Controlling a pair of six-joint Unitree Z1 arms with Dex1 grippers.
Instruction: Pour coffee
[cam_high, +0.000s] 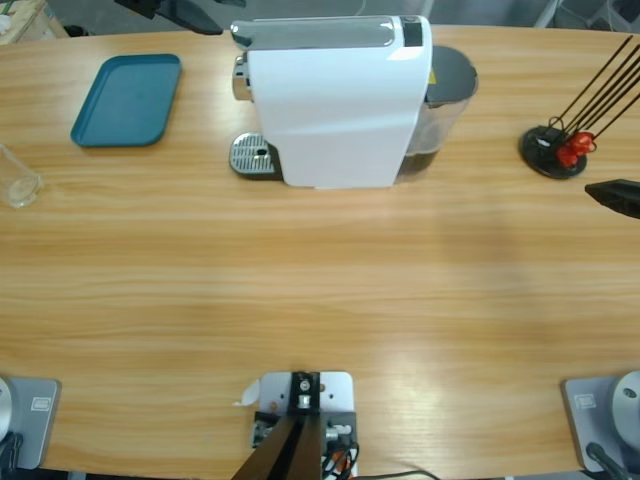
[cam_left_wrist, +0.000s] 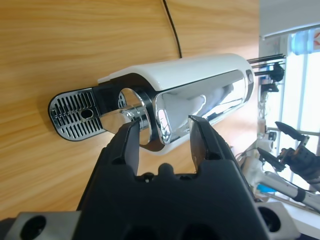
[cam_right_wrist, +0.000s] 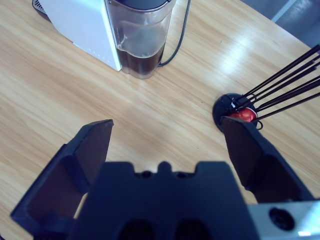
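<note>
No coffee shows in any view. The white coffee machine stands at the table's far middle, its metal drip tray bare on its left side. A clear tumbler stands at the table's left edge and looks empty. My left gripper is open and holds nothing; it faces the machine's chrome spout and the drip tray from a short way off. Also open, wide and holding nothing, is my right gripper, which hangs over bare wood short of the water tank. It pokes in at the right edge in the high view.
A teal tray lies at the far left. A black capsule stand with thin rods and a red capsule is at the far right, close to my right gripper. The machine's cable trails behind the tank.
</note>
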